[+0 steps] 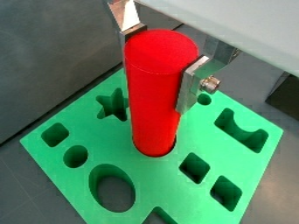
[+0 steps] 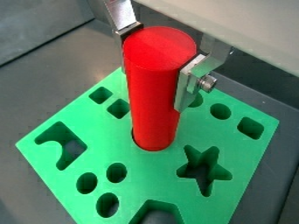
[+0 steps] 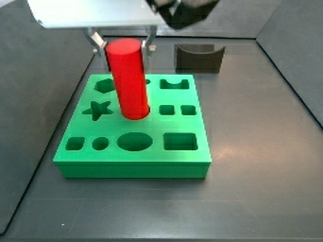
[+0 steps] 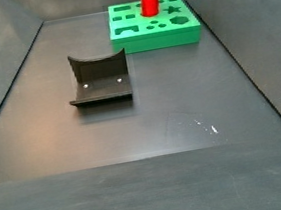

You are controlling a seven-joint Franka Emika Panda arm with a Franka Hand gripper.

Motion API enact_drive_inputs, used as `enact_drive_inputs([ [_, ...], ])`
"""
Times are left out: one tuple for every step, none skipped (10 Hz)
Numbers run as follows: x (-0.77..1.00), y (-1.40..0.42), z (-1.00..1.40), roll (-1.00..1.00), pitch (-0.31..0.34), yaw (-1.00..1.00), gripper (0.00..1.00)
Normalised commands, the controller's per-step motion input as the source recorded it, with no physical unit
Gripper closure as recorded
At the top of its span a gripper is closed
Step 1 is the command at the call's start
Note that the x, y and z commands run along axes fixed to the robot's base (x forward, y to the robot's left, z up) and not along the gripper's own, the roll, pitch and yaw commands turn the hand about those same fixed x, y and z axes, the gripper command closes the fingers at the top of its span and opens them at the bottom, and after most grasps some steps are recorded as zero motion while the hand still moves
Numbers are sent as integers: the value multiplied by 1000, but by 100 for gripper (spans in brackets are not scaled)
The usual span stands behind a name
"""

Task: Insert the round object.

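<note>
The round object (image 1: 155,96) is a bright red cylinder and stands upright. My gripper (image 1: 162,51) is shut on its upper part, one silver finger (image 1: 197,80) on each side. Its lower end rests in a round hole in the middle of the green block (image 1: 263,166), and a dark hole rim shows round its base. How deep it sits I cannot tell. The cylinder (image 2: 155,87), gripper (image 2: 158,48) and block (image 2: 152,175) show the same in both wrist views. In a side view, the gripper (image 3: 124,43) holds the cylinder (image 3: 127,80) over the block (image 3: 127,163).
The green block has other holes: a star (image 2: 198,166), an oval (image 1: 114,190), squares, small circles and an arch. The dark fixture (image 4: 99,81) stands on the dark floor apart from the block (image 4: 160,39); it also shows in a side view (image 3: 199,59). Grey walls enclose the floor.
</note>
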Motion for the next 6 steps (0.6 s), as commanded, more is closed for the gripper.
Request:
enact_drive_inputs([
  [91, -9, -323, 126, 0, 0, 100],
  [91, 0, -440, 70, 0, 0, 100],
  [63, 0, -457, 40, 0, 0, 100],
  [20, 0, -383, 0, -14, 0, 100],
  [0, 0, -151, 0, -37, 0, 100],
  [0, 0, 0, 0, 0, 0, 100],
])
